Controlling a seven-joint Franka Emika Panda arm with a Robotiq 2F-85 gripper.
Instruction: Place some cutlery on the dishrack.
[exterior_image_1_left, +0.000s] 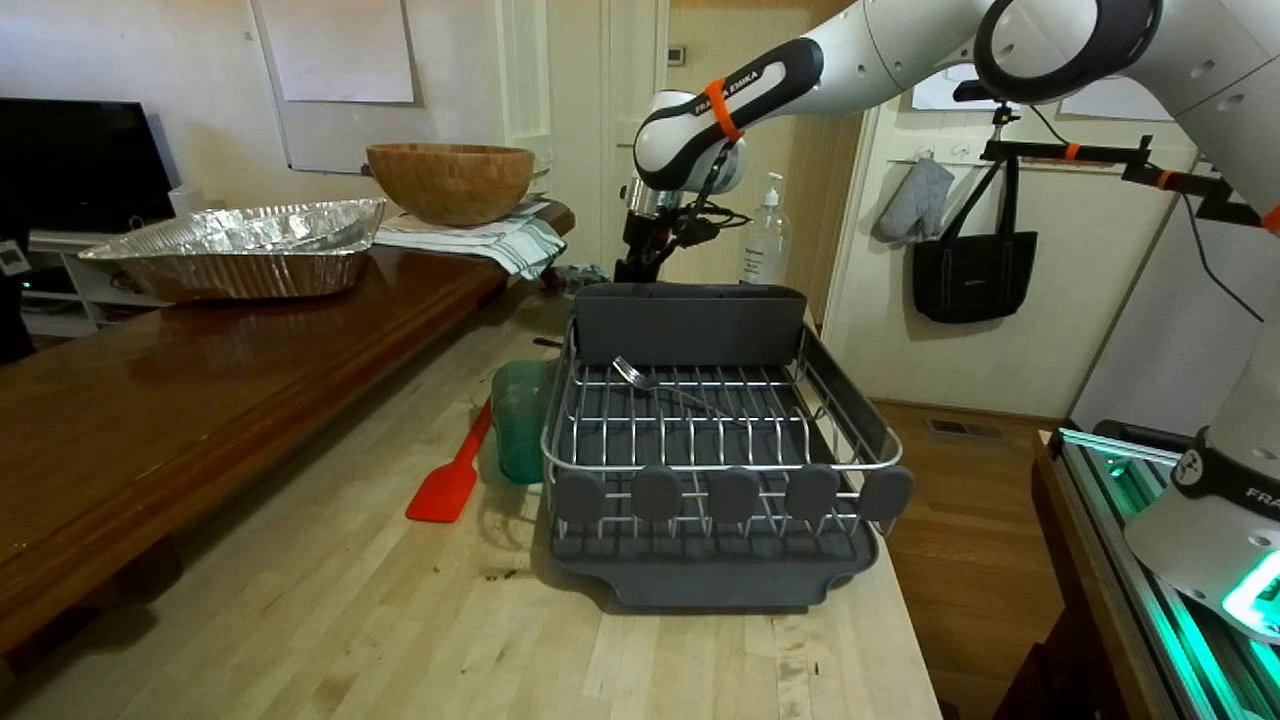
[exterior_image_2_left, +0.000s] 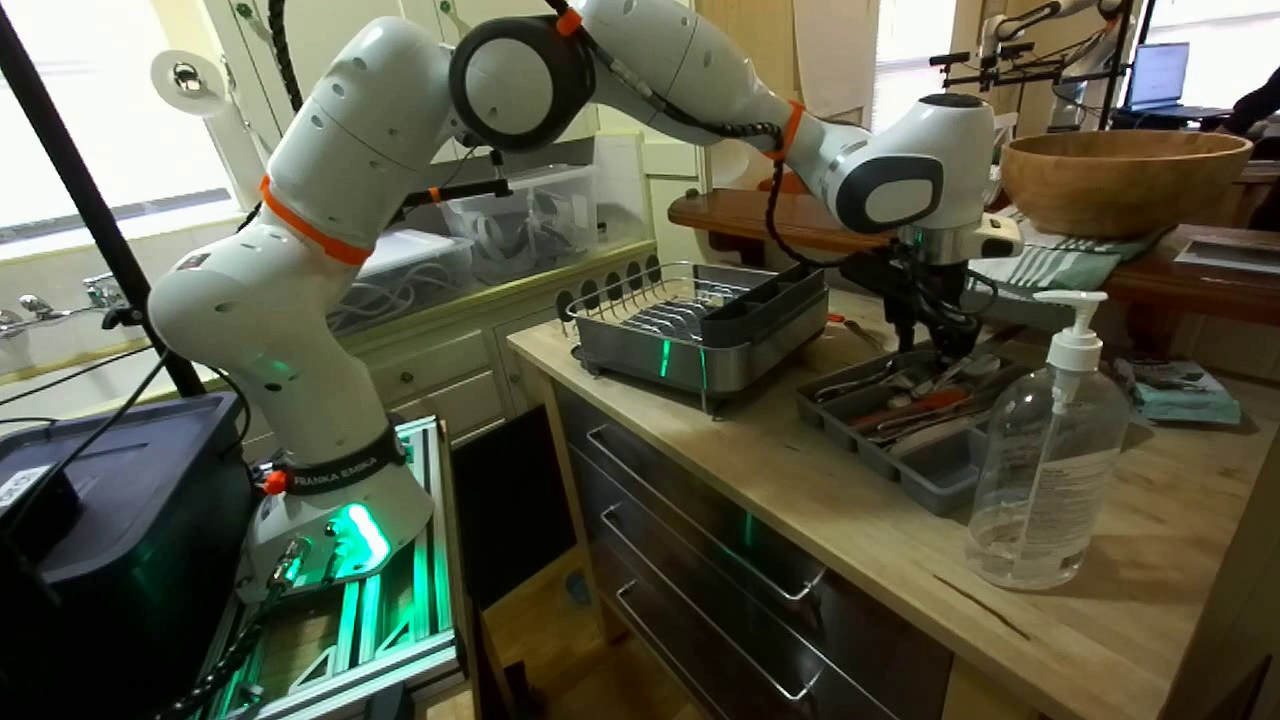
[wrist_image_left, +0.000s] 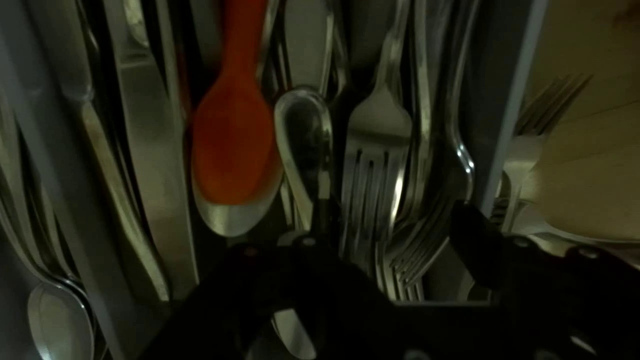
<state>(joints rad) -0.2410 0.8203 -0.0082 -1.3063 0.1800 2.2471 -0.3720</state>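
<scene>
Fork (wrist_image_left: 378, 131) showed in the wide gap of my hand (wrist_image_left: 393, 216), long axis slightly slanted, tines pointing toward the wrist view's bottom; I saw the cutlery tray (exterior_image_1_left: 715, 585) near the hand.

Matt plastic (with shiny metal wire (exterior_image_1_left: 695, 468)) is seen in the dishrack (exterior_image_1_left: 715, 588), glossy metal in a fork (wrist_image_left: 378, 120).

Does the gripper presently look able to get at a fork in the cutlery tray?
Probably yes: the gripper is open and, in the wrist view, an uncovered fork appears between its fingers, though other cutlery lies close.
</scene>
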